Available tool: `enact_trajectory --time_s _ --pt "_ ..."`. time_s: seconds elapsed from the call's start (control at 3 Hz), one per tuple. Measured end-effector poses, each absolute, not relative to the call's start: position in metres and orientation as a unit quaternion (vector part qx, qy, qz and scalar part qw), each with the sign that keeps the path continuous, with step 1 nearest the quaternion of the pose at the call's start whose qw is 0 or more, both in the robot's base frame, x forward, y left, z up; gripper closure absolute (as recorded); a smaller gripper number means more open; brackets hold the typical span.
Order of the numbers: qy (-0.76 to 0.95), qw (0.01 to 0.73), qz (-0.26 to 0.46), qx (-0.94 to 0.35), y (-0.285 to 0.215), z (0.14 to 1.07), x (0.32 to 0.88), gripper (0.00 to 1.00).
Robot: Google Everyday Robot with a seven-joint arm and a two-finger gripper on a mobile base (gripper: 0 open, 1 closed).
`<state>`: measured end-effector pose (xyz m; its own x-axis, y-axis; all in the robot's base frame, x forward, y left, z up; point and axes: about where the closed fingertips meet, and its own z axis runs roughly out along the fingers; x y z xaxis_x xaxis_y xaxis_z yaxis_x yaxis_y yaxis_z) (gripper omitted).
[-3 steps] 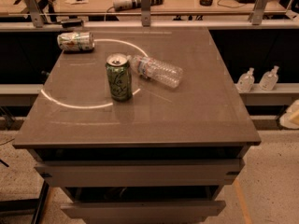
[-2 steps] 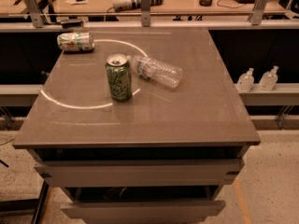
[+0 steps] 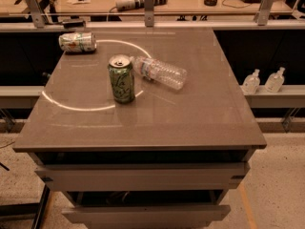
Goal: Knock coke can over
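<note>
Claw out of view; green can upright beside lying bottle.

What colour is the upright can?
The can is green, seen in camera view; gripper out of frame.

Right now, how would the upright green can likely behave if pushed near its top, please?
The green can stands tall on a narrow base, so it would probably tip; once down, its round body may roll on the smooth table. The gripper is not in view.
</note>
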<state>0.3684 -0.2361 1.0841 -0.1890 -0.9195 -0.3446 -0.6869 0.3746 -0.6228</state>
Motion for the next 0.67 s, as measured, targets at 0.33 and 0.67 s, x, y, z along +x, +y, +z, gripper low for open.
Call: enact_trajectory --time_s 0.33,0.67 --pt "0.753 0.348 -0.167 -0.534 -0.236 1.084 0.368 0.00" --pt "0.735 0.393 -0.185 -0.521 -0.249 1.115 0.371 0.00"
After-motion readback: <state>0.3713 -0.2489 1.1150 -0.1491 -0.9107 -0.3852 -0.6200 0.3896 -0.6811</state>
